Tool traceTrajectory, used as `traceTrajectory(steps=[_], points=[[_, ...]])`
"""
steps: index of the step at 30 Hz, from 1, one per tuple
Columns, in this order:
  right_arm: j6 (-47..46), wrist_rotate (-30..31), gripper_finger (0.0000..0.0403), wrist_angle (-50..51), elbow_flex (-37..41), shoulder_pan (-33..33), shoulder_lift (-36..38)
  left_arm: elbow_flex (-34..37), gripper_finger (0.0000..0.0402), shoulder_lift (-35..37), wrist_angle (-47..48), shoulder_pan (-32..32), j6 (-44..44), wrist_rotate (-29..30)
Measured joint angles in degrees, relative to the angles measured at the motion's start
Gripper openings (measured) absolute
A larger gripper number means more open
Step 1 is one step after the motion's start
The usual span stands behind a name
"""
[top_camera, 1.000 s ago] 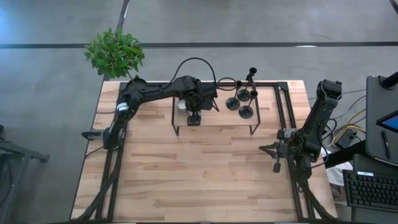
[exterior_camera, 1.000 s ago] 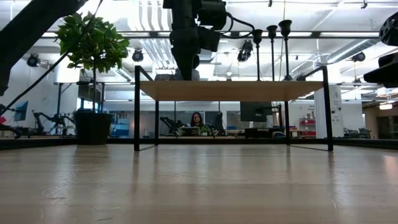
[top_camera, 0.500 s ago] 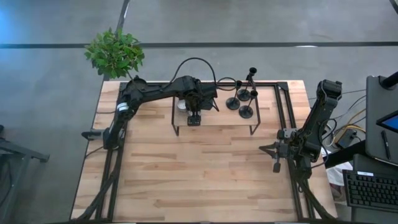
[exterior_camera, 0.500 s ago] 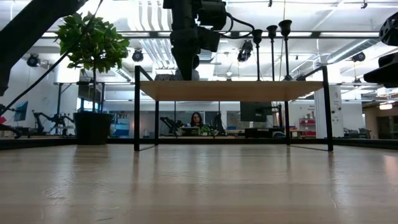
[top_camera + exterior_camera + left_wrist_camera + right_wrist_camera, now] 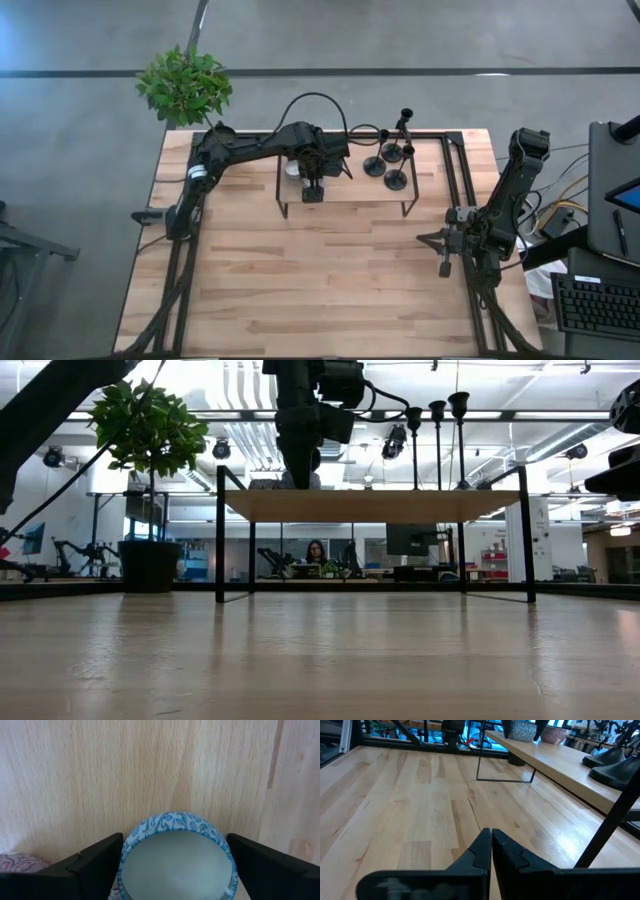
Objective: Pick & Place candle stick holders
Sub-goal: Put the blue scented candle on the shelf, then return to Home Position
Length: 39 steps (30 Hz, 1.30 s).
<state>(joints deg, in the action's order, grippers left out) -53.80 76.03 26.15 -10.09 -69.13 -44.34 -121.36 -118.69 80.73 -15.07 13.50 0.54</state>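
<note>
The left end effector [image 5: 312, 190] hangs over the left part of the raised wooden shelf [image 5: 350, 192] at the desk's [image 5: 320, 280] far edge, its fingers [image 5: 75, 870] spread wide on either side of a small round tealight candle with a blue patterned rim [image 5: 176, 855]; whether they touch it cannot be told. The three black candle stick holders [image 5: 392, 160] stand together upright on the shelf's right part, well apart from that end effector. To do this well, it should probably lift straight up so neither finger drags the candle. The right end effector [image 5: 491, 842] waits near the desk's right edge, pinched shut on nothing.
</note>
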Motion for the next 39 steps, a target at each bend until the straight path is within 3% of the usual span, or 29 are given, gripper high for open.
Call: traceTrajectory(steps=[8, 39], points=[[0.0, 0.0, 0.0008, 0.0, 0.0, 0.0, 0.0, 0.0, 0.0397, 0.0, 0.0, 0.0, 0.4, -1.1], [0.0, 0.0, 0.0008, 0.0, 0.0, 0.0, 0.0, -3.1, 0.0399, 0.8, 1.7, 0.0, 1.1, 0.4]])
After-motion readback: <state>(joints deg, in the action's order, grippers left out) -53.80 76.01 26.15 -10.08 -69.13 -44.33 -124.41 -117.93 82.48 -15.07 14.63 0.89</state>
